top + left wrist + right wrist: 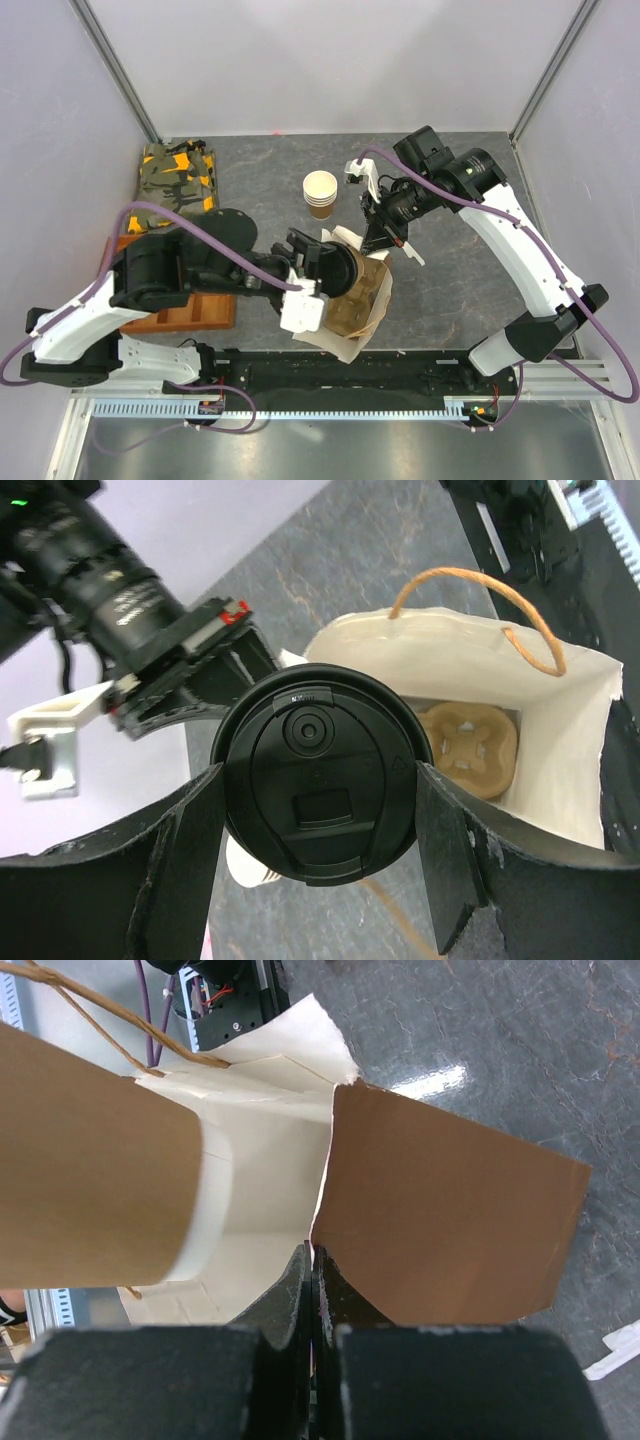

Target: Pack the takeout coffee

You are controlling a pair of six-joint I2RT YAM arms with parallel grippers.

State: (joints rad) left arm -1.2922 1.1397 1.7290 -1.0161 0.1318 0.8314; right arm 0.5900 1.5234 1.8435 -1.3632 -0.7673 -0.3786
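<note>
The left fingers (pixel 190 840) stand wide apart, one on each side of the takeout coffee (pixel 90 1160), gripping it just under its round black lid (pixel 318 770). In the overhead view the cup sits slightly below the middle of the frame, at the open mouth of the brown paper bag (pixel 368 305). Whether its base is already inside the bag cannot be told. In the right wrist view the cup's brown wall and cream rim fill the left of the frame, in front of the bag's pale lining.

The right fingers (pixel 285 1305) are pressed fully together, pinching the top edge of the bag's wall at the lower middle of that view.

Inside the bag, right of the lid in the left wrist view, lies a tan moulded cup holder (pixel 470 742). A stack of cream-rimmed cups (pixel 320 193) stands on the grey counter (pixel 450 280) above the bag, apart from it. A wooden tray (pixel 195 312) lies at lower left under the left arm.
</note>
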